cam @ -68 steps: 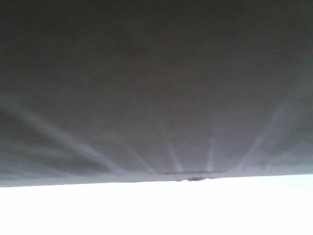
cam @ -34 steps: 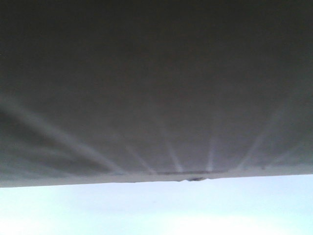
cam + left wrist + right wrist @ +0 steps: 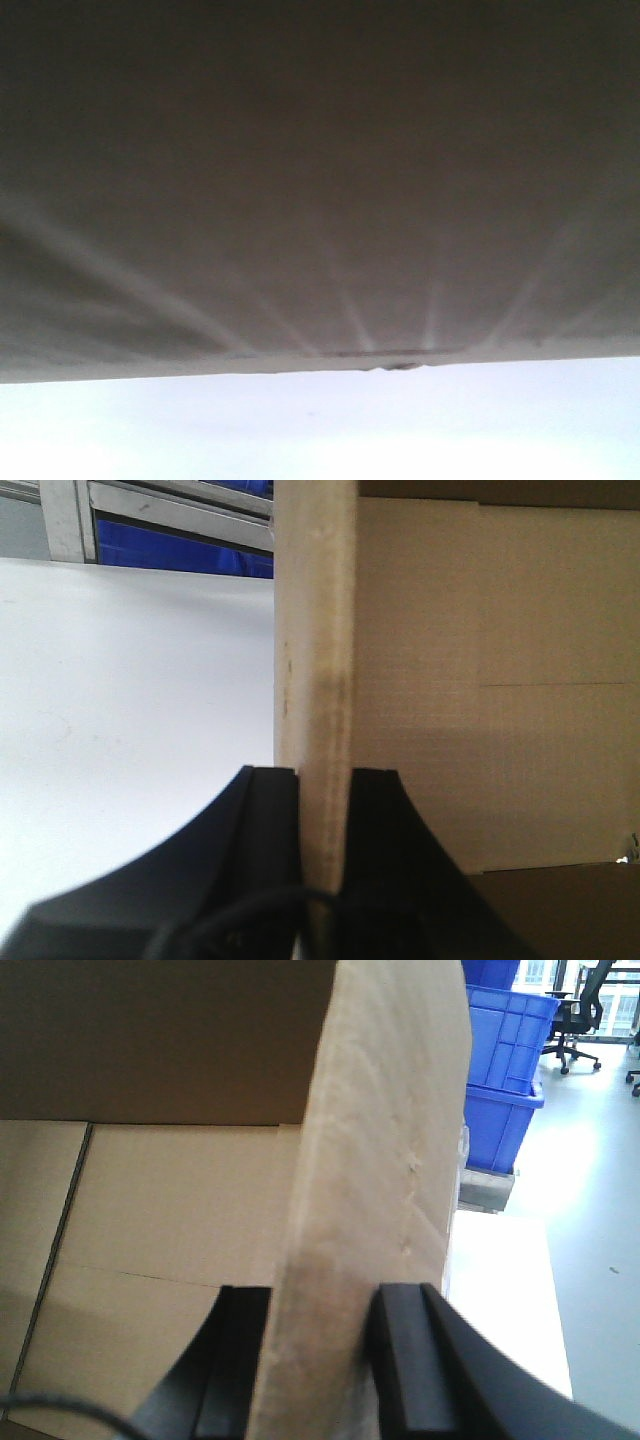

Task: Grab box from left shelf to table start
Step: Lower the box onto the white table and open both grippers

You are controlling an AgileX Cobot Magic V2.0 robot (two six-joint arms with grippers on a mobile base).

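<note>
the box (image 3: 500,680), plain tan corrugated cardboard, hangs between the two arms. one upright wall runs straight ahead out of the left pincer (image 3: 322,780) and the opposite wall out of the right pincer (image 3: 320,1295). its long axis therefore appears to span from pincer to pincer, with neither arm nearer. each pincer is closed to the thickness of the card wall it clamps. inward of each pincer lies brown board creased by a flap seam, and no black printed panel shows. outward of the left pincer spreads the white worktop (image 3: 130,700), and outward of the right pincer stand blue crates (image 3: 505,1050). whether the box's base touches the worktop cannot be told.
</note>
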